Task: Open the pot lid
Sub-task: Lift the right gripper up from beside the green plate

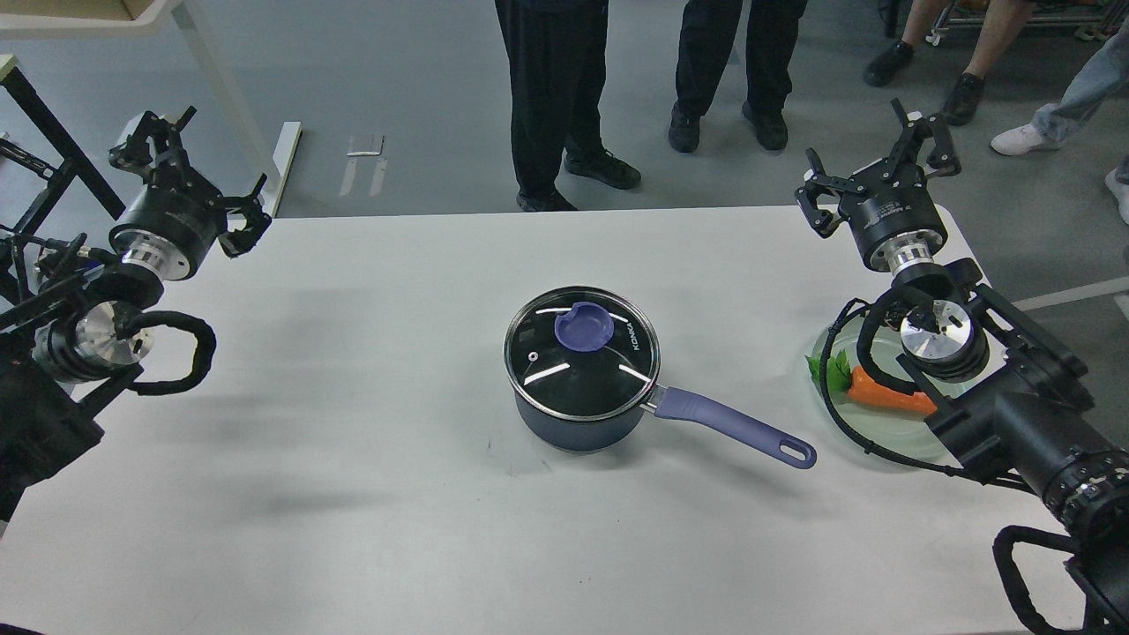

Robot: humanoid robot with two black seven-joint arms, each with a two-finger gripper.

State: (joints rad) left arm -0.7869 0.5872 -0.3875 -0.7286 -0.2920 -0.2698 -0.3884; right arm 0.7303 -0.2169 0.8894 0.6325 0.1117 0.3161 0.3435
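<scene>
A small dark blue pot (578, 428) stands at the middle of the white table (353, 397), its long lavender-blue handle (732, 426) pointing right and toward me. The clear glass lid (582, 353) rests flat on the pot, with its lavender-blue knob (584, 324) up and white "KONKA" lettering at the right. My left gripper (190, 163) hovers open at the far left table corner, far from the pot. Near the far right corner my right gripper (878, 163) is open too, holding nothing.
A pale green glass plate (882, 441) with an orange carrot (891, 397) lies at the right, partly under my right arm and its cables. Several people stand on the floor beyond the far table edge. A black frame stands at far left.
</scene>
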